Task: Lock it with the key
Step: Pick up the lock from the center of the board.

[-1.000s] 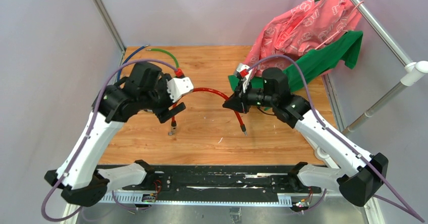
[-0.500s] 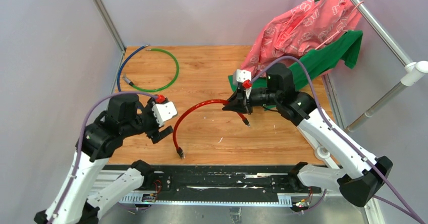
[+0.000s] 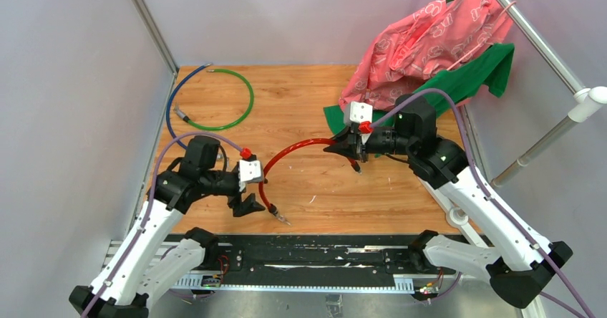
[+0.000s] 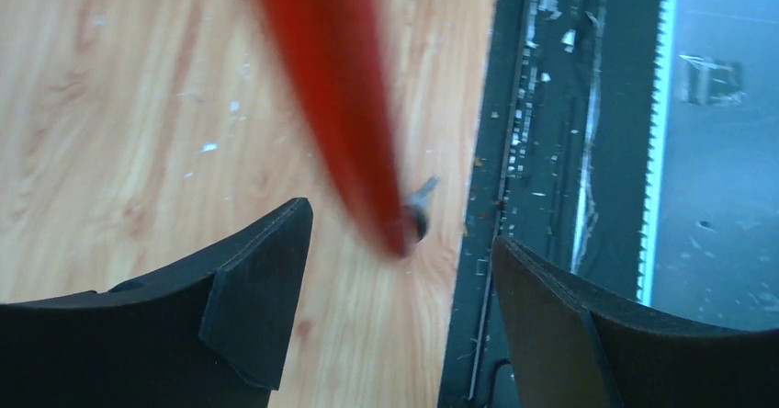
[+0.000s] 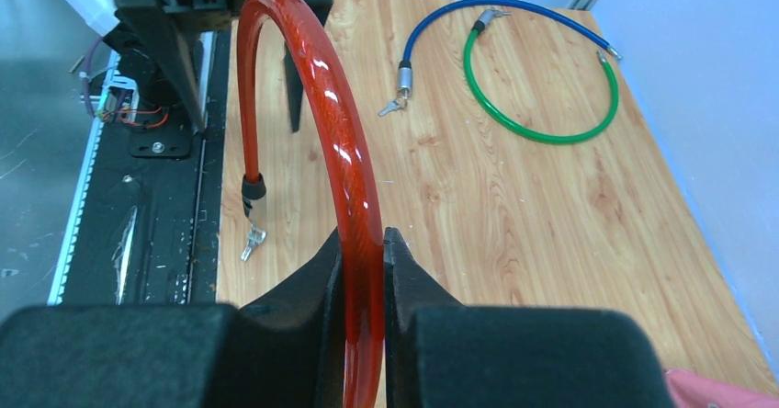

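A red cable (image 3: 300,146) arcs across the wooden table. My right gripper (image 3: 351,148) is shut on the red cable (image 5: 354,169) near one end. Its other end has a black tip with the small silver key (image 5: 250,241) hanging from it. That key (image 3: 284,220) lies close to the table's near edge. My left gripper (image 3: 250,189) is open and hovers beside this free end without touching it. In the left wrist view the blurred red cable (image 4: 335,96) crosses between the open fingers (image 4: 262,289), with the key (image 4: 424,189) just past its tip.
A blue cable (image 3: 172,99) and a green cable loop (image 3: 247,99) lie at the back left; the blue cable's end (image 5: 402,77) has a small key (image 5: 391,107) on it. Pink cloth (image 3: 429,39) and green cloth (image 3: 472,74) hang at the back right. A black rail (image 3: 308,257) runs along the near edge.
My left arm has drawn back toward the near edge, its gripper still open. The red cable's free end swung forward with the key. My right gripper shifted slightly right, still holding the cable.
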`<control>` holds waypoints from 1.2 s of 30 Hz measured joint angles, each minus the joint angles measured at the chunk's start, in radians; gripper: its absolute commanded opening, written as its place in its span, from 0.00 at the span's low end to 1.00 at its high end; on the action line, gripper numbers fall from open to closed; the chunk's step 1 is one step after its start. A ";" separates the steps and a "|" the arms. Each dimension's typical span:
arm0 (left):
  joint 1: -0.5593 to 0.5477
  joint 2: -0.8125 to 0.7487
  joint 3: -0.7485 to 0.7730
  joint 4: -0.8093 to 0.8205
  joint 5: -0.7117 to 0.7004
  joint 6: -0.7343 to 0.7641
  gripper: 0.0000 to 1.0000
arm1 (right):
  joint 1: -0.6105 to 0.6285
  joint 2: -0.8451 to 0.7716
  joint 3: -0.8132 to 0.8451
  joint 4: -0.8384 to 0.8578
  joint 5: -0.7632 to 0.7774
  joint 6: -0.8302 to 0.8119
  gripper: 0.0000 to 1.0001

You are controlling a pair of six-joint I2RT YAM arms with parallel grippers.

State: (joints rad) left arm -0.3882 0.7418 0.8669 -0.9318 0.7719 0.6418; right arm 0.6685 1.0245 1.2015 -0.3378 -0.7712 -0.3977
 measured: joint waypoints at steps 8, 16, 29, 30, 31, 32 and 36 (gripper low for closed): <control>0.000 0.034 -0.100 0.052 0.125 0.035 0.54 | 0.000 -0.002 -0.004 0.056 0.066 0.024 0.00; -0.001 0.039 -0.123 0.244 0.099 -0.121 0.00 | 0.000 -0.025 -0.045 0.114 0.153 0.069 0.00; -0.001 0.005 -0.092 0.408 -0.144 -0.655 0.00 | 0.000 0.000 -0.321 0.408 0.290 0.365 0.79; -0.001 0.004 -0.083 0.409 -0.179 -0.693 0.00 | 0.000 0.014 -0.320 0.407 0.304 0.374 0.80; -0.001 0.002 -0.076 0.409 -0.206 -0.723 0.00 | 0.000 0.021 -0.318 0.403 0.320 0.380 0.80; -0.001 0.000 -0.068 0.408 -0.239 -0.758 0.00 | 0.000 0.028 -0.312 0.384 0.357 0.377 0.80; -0.001 -0.010 -0.058 0.407 -0.327 -0.890 0.00 | 0.000 0.024 -0.277 0.303 0.530 0.351 0.80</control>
State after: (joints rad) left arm -0.3893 0.7315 0.8093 -0.5247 0.4454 -0.2485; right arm 0.6682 1.0489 0.9241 -0.0353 -0.2409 -0.0467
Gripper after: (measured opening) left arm 0.150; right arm 0.799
